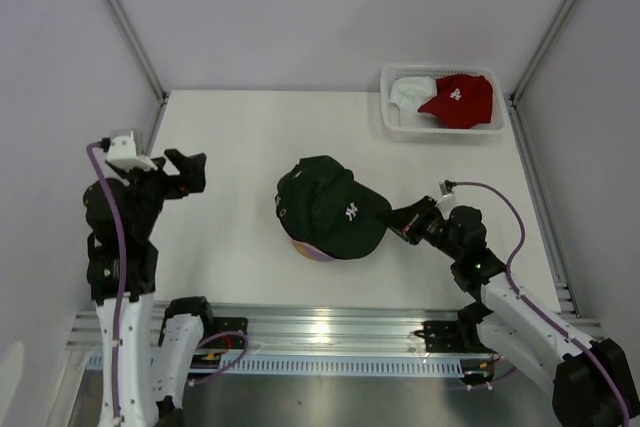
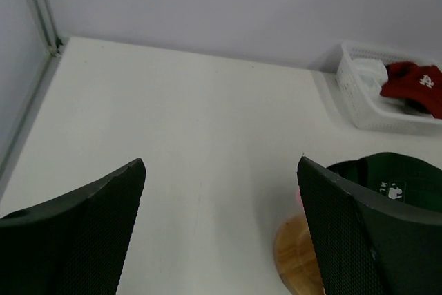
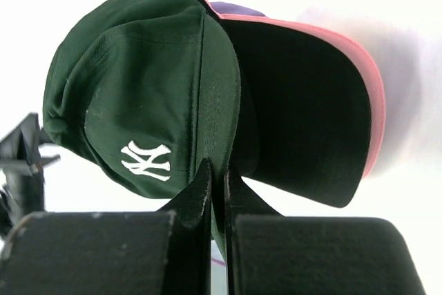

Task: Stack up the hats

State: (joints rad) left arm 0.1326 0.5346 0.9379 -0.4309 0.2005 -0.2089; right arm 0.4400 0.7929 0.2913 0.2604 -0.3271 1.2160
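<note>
A dark green hat (image 1: 330, 209) tops the stack of hats in the middle of the table. My right gripper (image 1: 395, 222) is shut on its brim, and the wrist view shows the fingers (image 3: 200, 191) pinching the green fabric (image 3: 138, 81). Beneath it I see a black hat (image 3: 304, 115), a pink brim (image 3: 359, 81) and a sliver of purple (image 3: 238, 10). A red hat (image 1: 458, 99) and a white hat (image 1: 408, 92) lie in the basket. My left gripper (image 1: 190, 172) hovers open and empty at the left, apart from the stack.
The white mesh basket (image 1: 440, 133) stands at the back right corner. A tan and purple hat lies at the bottom of the stack. Grey walls with metal rails close in the table on three sides.
</note>
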